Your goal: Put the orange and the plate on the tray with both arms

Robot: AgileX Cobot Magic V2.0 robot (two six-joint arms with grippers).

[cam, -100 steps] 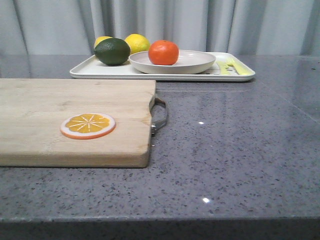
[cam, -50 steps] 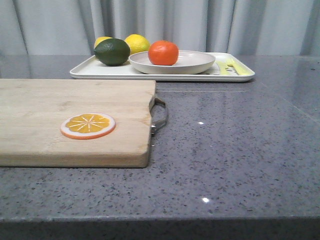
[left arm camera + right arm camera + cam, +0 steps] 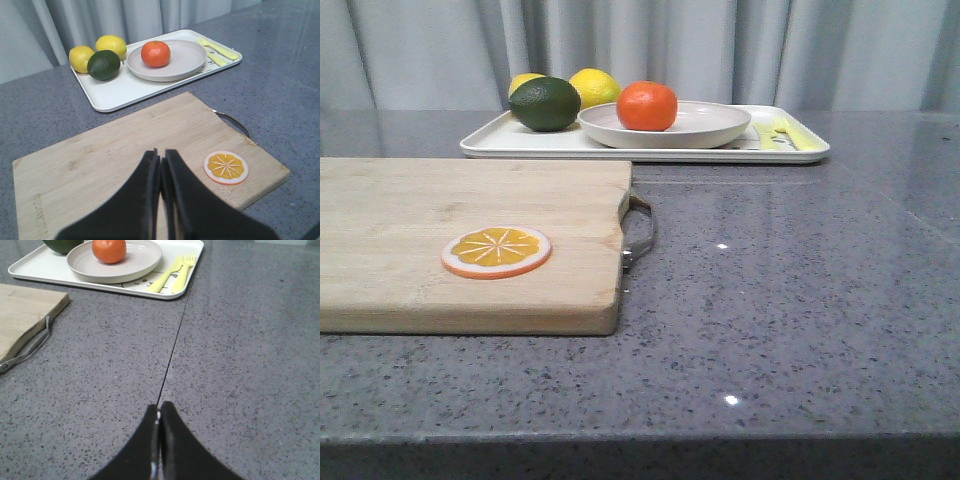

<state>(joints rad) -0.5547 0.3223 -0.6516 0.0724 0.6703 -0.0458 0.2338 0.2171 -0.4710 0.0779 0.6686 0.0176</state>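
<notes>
We log the orange (image 3: 647, 105) resting in the plate (image 3: 710, 126), plate on the tray (image 3: 490, 142): task seemingly complete. Both lie well beyond our left pincer (image 3: 161, 165) and right pincer (image 3: 159, 415), each pressed together, holding nothing.

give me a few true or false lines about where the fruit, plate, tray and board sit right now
1. The whole round orange sits in the shallow round off-white plate. True.
2. That plate rests on the wooden cutting board. False: it rests on the rectangular white tray.
3. A flat orange slice disc lies on the board. True.
4. The left tool grips the dark green lime. False: its fingers are shut on nothing, above the board.
5. The pale yellow fork and knife lie on the grey stone table. False: they lie on the tray.
6. The right tool is shut, holding nothing. True.
</notes>
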